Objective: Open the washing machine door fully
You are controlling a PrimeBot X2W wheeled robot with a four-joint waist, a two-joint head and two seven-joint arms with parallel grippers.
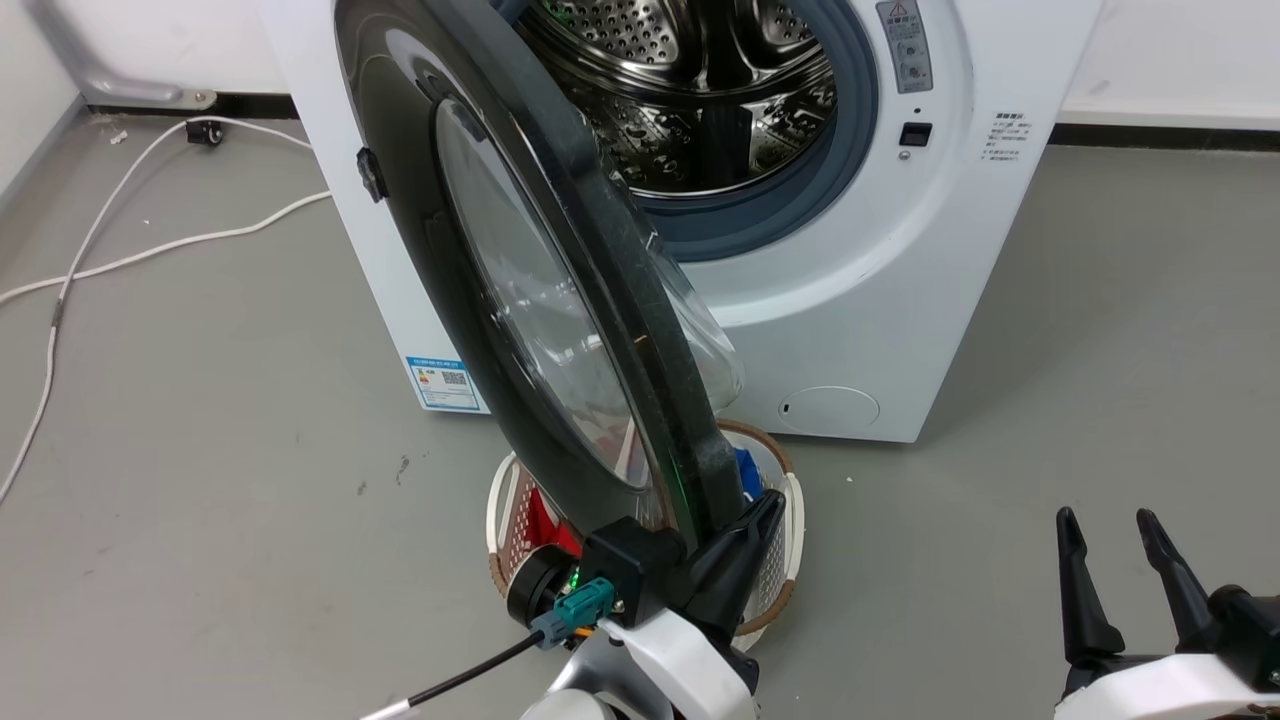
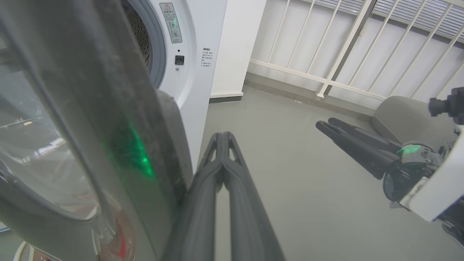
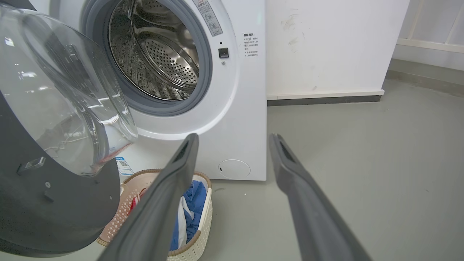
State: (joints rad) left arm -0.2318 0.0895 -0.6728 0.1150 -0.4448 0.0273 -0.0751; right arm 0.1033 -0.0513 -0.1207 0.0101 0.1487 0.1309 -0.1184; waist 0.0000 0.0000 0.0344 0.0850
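- Washing machine door stands about half open, edge-on to my head camera, above the laundry basket.
- My left gripper has jaws closed on nothing, fingers against the door's inner rim.
- My right gripper sits open, well apart to the right.

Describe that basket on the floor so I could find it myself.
Start at the white washing machine. On the floor right before it, below its swung-out black door, sits a white lattice basket with a brown rim. The blue and red laundry inside sets it apart.
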